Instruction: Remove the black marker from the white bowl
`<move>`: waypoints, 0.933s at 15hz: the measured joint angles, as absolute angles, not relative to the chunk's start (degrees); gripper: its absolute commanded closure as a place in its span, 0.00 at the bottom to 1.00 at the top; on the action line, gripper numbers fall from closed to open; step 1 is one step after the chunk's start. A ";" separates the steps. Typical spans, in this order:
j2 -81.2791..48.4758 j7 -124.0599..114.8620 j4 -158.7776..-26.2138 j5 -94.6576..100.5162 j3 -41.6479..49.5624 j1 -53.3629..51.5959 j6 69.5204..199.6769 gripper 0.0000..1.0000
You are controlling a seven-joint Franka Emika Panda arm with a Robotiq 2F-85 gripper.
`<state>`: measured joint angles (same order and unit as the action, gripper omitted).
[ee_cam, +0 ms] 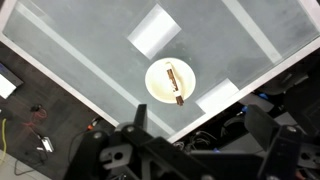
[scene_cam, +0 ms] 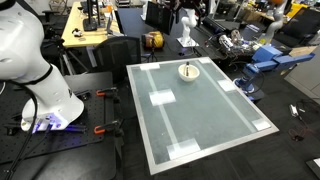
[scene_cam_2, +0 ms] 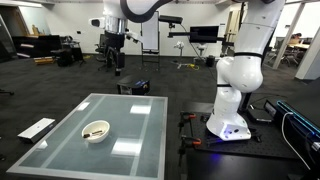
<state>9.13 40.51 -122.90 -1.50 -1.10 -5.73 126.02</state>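
Marker (ee_cam: 176,84) lies inside the bowl (ee_cam: 156,84), centre of the wrist view; gripper (ee_cam: 200,135), jaws spread and empty, hangs high above. Descend, turn jaws across the marker, pinch mid-shaft without nudging the bowl

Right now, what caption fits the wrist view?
Looking down: black marker lying inside the white bowl on the table.

The arm (scene_cam_2: 240,70) is glossy white with chunky rounded segments, and its base (scene_cam_2: 228,130) glows blue-purple. The tool (ee_cam: 200,135) is all black and pretty blocky.
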 measured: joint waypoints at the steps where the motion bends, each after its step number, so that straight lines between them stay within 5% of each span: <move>1: 8.23 44.18 -122.88 -4.42 -1.05 -5.89 126.53 0.00; 14: 5.28 51.69 -123.13 -8.54 -1.19 -6.23 129.55 0.00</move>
<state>5.28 51.69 -123.13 -8.54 -1.19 -6.23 129.55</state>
